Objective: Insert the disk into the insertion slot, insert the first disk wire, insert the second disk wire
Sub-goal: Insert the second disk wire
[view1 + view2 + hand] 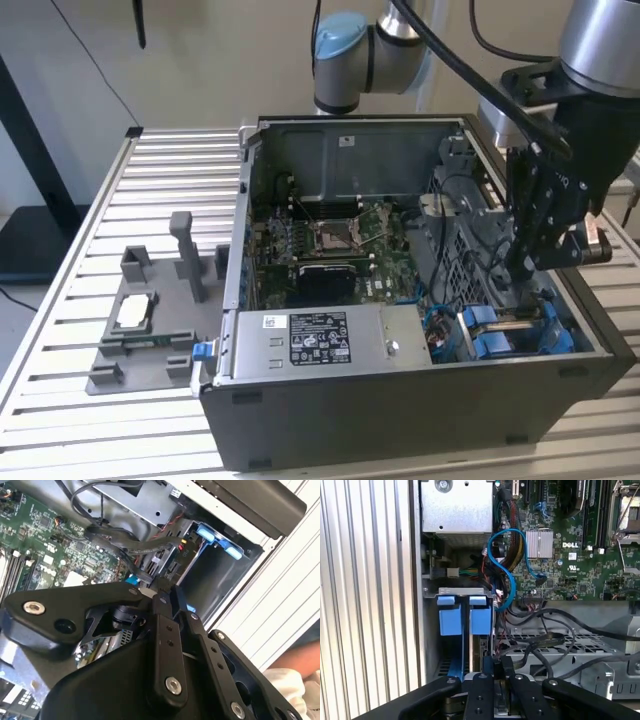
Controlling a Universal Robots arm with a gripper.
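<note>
1. Gripper [524,268] is held low inside an open computer case [400,420], at the exterior view's right end of it, just to the motherboard side of the insertion slot [515,330].
2. Its fingers [487,669] are drawn close together, with a narrow gap left between the tips. Whether anything is pinched there cannot be told.
3. In the first wrist view the slot is marked by two blue tabs [450,620] set side by side under a metal bracket, and a thin blue strip [455,662] is seen running from them toward the fingertips. The tips are placed just beside that strip.
4. Whether the disk is seated in the slot cannot be told – the bay is seen edge-on and partly hidden by the gripper.
5. A blue cable [506,560] is looped beside the slot, between it and the motherboard [580,555]. Several black cables [545,640] are draped over the perforated metal next to the fingers.
6. A silver labelled power-supply box [320,345] is mounted along the near wall of the case, to the exterior view's left of the slot.
7. The case is stood on a slatted metal table [170,170]. A grey fixture [150,350] is laid on the table at the exterior view's left, well apart from the gripper, with a small silver chip [133,312] resting on it.
8. In the second wrist view a person's forearm [300,662] is seen beyond the table edge – apart from the case
</note>
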